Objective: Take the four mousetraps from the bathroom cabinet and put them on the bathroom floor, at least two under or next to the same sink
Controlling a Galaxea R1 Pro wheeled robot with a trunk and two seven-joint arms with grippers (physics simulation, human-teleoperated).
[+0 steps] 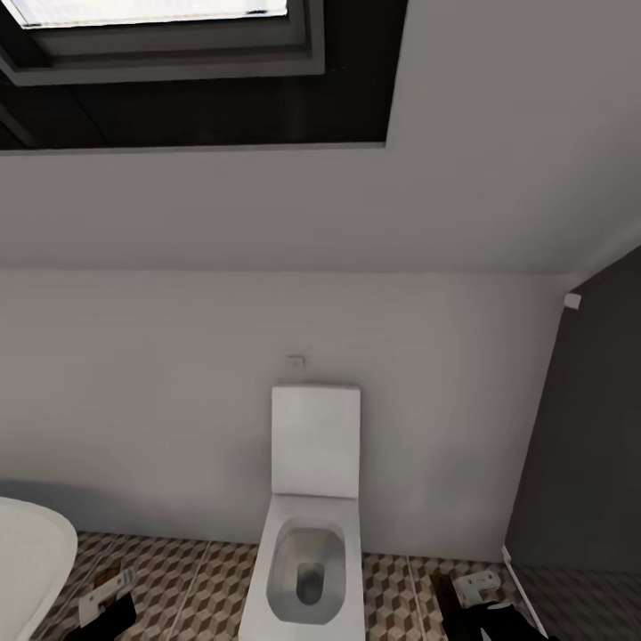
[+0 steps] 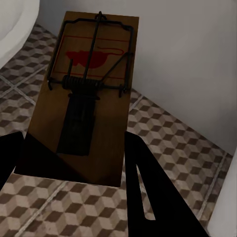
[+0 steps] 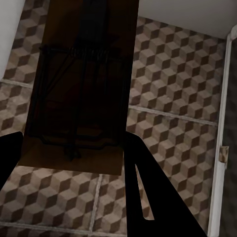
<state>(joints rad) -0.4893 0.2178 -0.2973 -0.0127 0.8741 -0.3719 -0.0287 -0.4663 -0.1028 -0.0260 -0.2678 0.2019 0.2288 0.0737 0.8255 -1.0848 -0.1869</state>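
Looking through the head cam, I'm facing a white toilet point(image 1: 307, 525) against a pale wall point(image 1: 160, 401), lid up, bowl open. The bathroom floor point(image 1: 196, 579) with its brown-beige cube tiles runs along the bottom of that view, and the curved white edge of a bathtub point(image 1: 31, 552) pokes in at the lower left. A dark wall panel point(image 1: 588, 445) stands off to the right.

Both arms are carrying. The left gripper point(image 2: 74, 168) has its fingers clamped on the near end of a mousetrap point(image 2: 89, 84); in the left wrist cam I can see the tan board, the dark wire and spring, and the red mouse mark clearly. It hangs above the tiles, next to the tub rim.

The right gripper point(image 3: 71, 168) is closed on a second mousetrap point(image 3: 84, 79), which is in shadow, so I can just make out the wire frame on the board. It's held over the floor too, with a white baseboard point(image 3: 222, 123) nearby.

In the head cam, both grippers sit low at the bottom corners.
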